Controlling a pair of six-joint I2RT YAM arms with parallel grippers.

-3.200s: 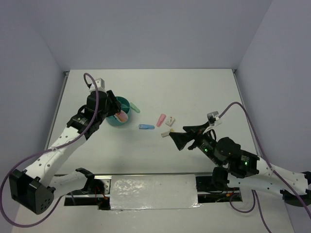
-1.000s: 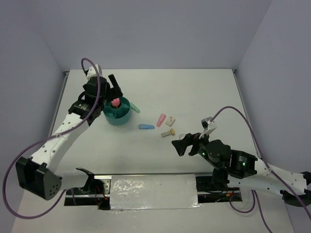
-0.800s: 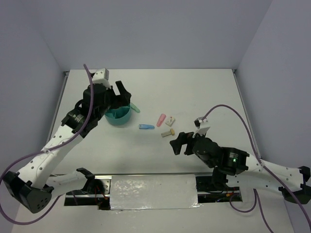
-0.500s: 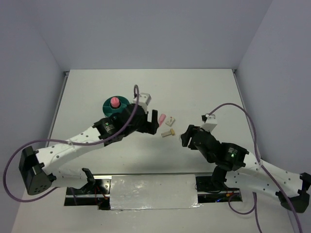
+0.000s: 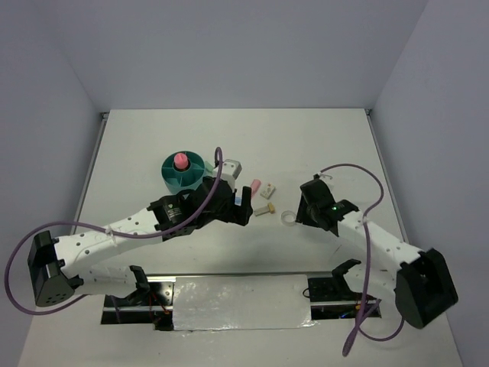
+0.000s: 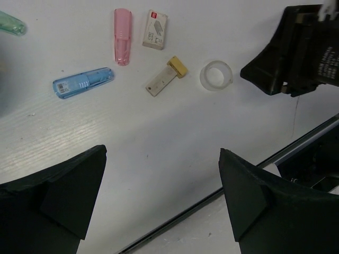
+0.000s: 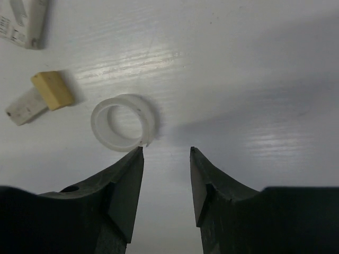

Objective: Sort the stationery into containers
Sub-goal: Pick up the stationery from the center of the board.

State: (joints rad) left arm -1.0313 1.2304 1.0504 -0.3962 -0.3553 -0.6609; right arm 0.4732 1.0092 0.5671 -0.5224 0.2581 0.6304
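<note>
Wrist views catch right end effector (image 7: 167, 151) part-open beside the clear plastic tape ring (image 7: 123, 123), left end effector (image 6: 161, 153) wide open, both empty, jaws obscured overhead.

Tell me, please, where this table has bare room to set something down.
Bare: the table behind the teal organiser, and its far right corner. Crowded: the middle, where blue piece, pink piece, white block, beige piece and tape ring cluster between left gripper and right gripper.
</note>
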